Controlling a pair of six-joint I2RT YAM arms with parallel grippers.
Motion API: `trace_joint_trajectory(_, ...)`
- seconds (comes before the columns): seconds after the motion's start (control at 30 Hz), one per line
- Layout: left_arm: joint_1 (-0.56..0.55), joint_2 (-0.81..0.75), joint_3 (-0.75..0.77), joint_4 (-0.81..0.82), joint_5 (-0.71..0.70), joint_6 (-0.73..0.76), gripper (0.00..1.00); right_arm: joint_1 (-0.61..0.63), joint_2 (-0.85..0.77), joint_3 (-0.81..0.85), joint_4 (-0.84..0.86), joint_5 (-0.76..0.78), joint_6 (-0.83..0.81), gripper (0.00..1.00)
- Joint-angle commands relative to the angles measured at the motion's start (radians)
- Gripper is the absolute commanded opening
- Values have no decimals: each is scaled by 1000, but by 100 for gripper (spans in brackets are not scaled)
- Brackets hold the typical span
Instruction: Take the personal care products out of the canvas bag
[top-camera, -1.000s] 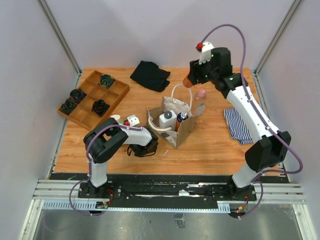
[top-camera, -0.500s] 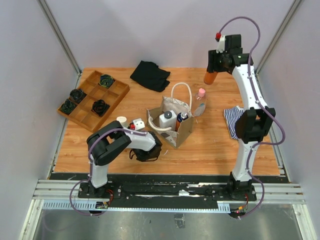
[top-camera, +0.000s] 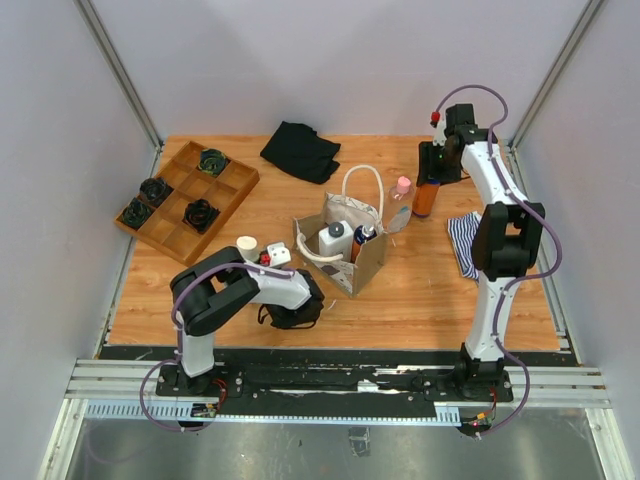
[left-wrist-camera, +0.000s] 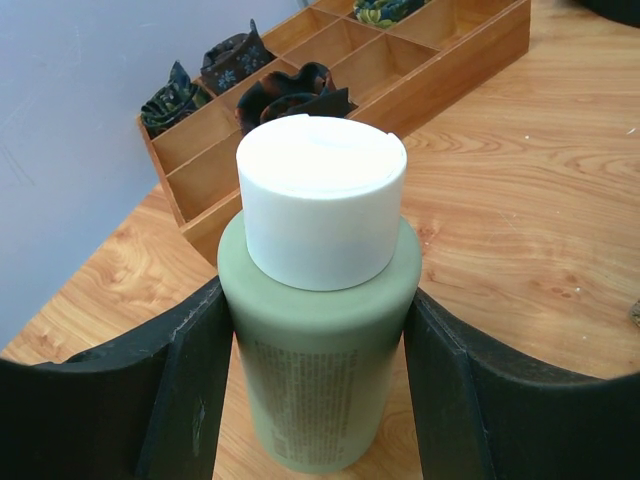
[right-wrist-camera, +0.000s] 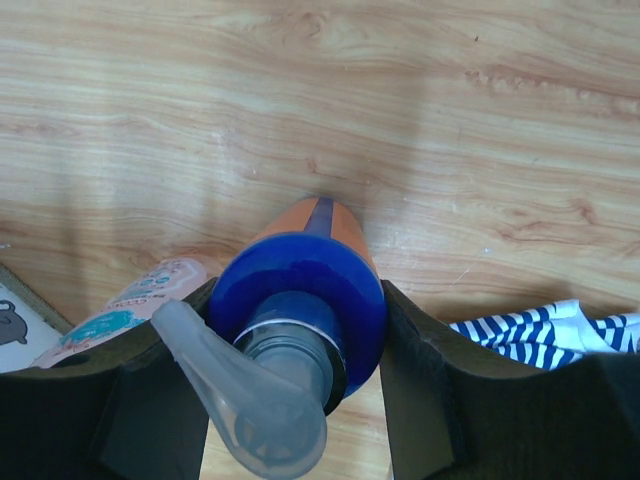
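The wooden tray (top-camera: 178, 240) on the left of the bench (top-camera: 420, 290) has dark cloth rolls (top-camera: 200, 212) in four of its boxes; near it the left pincer (left-wrist-camera: 320, 420) is closed tight on a green bottle (left-wrist-camera: 320, 330) with a cream cap, one finger on each side; in the middle the canvas bag (top-camera: 372, 262) stands open with a white bottle (top-camera: 333, 240) and a blue-capped bottle (top-camera: 363, 238) inside; a pink-capped bottle (top-camera: 401, 200) is outside, just beside the bag; the right pincer (right-wrist-camera: 295, 400) squeezes an orange bottle (right-wrist-camera: 300, 290) with a blue top, upright, near the striped cloth (right-wrist-camera: 540, 325).
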Motion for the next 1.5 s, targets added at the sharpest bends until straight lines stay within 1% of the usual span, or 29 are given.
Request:
trace_joint_trajectory(0.0, -20, -33, -25, 73, -63, -557, 13, -4, -50, -93, 71, -3, 14, 1)
trace_joint_trajectory(0.03, -20, -37, -23, 73, -72, -550, 13, -3, -65, -127, 98, 0, 13, 1)
trace_joint_trajectory(0.07, -20, -40, -19, 72, -80, -538, 13, -3, -77, -151, 113, 4, 14, 5)
trace_joint_trajectory(0.1, -20, -44, -15, 73, -90, -530, 13, -3, -89, -174, 124, 5, 14, 18)
trace_joint_trajectory(0.13, -21, -51, -13, 73, -98, -527, 13, -2, -103, -196, 139, 1, 15, 34)
trace_joint_trajectory(0.17, -23, -58, -12, 73, -102, -525, 13, -2, -118, -217, 154, -9, 13, 46)
trace_joint_trajectory(0.33, -35, -98, -23, 73, -105, -530, 13, 1, -204, -286, 179, -7, 15, 92)
trace_joint_trajectory(0.37, -40, -105, -28, 73, -102, -534, 14, 1, -222, -293, 178, -7, 16, 98)
trace_joint_trajectory(0.57, -58, -160, -73, 73, -68, -592, 18, 1, -331, -342, 191, -11, 20, 99)
trace_joint_trajectory(0.67, -60, -155, -99, 75, -66, -646, 24, 1, -374, -357, 192, -15, 20, 98)
trace_joint_trajectory(0.77, -64, -134, -97, 81, -48, -653, 26, 1, -404, -366, 190, -14, 14, 98)
trace_joint_trajectory(0.83, -71, -124, -99, 92, -41, -653, 33, 1, -413, -368, 189, -17, 11, 99)
trace_joint_trajectory(0.93, -90, -122, -107, 106, -35, -653, 50, 1, -417, -364, 185, -36, 8, 99)
trace_joint_trajectory(1.03, -102, -128, -110, 101, -24, -653, 56, 2, -421, -358, 181, -53, 6, 99)
trace_joint_trajectory(1.13, -113, -160, -128, 103, -14, -653, 59, 9, -428, -360, 175, -62, 2, 99)
trace_joint_trajectory(1.17, -115, -170, -135, 108, -12, -653, 62, 10, -432, -363, 175, -62, 2, 99)
trace_joint_trajectory(1.27, -117, -184, -139, 97, -5, -653, 88, 22, -439, -366, 173, -69, 1, 99)
trace_joint_trajectory(1.3, -117, -184, -136, 84, -3, -653, 93, 28, -442, -365, 171, -68, -3, 99)
trace_joint_trajectory(1.33, -118, -184, -132, 76, 0, -653, 94, 35, -444, -363, 167, -62, -6, 98)
trace_joint_trajectory(1.37, -120, -190, -130, 74, 0, -652, 99, 43, -444, -357, 159, -54, -12, 99)
trace_joint_trajectory(1.47, -124, -216, -134, 72, 2, -648, 100, 59, -446, -346, 138, -46, -16, 99)
